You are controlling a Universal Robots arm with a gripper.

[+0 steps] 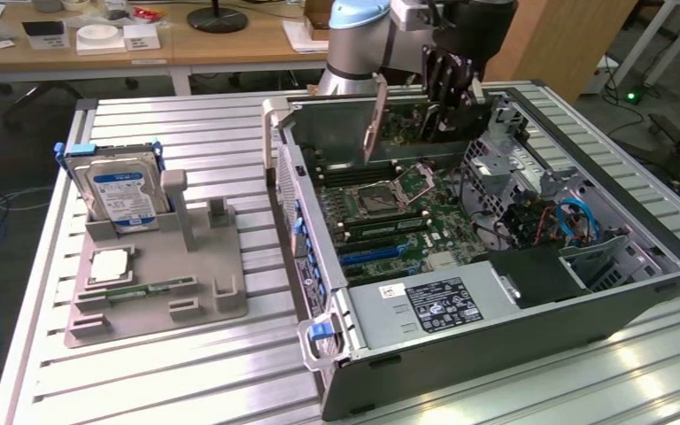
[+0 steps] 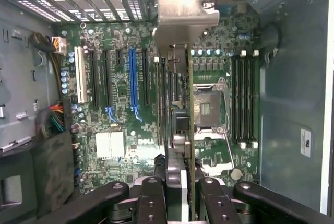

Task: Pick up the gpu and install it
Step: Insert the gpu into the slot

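The gpu (image 1: 378, 119) hangs edge-down above the back part of the open computer case (image 1: 623, 301), its silver bracket toward the exterior view's left and its dark board running under my gripper (image 1: 449, 93). My gripper is shut on the card's upper edge. In the wrist view the gpu (image 2: 178, 98) shows edge-on between my two fingers (image 2: 156, 192), with its silver bracket (image 2: 182, 20) at the far end. It hovers over the motherboard (image 2: 117, 130), between the blue expansion slot (image 2: 133, 80) and the CPU socket (image 2: 209, 109).
A grey holder (image 1: 187, 292) on the slatted table at the exterior view's left carries a hard drive (image 1: 121, 190) with a blue label, a memory stick (image 1: 151, 289) and a square chip (image 1: 110, 266). The power supply (image 1: 435, 305) fills the case's near end. Cables (image 1: 570, 221) lie by the drive bay.
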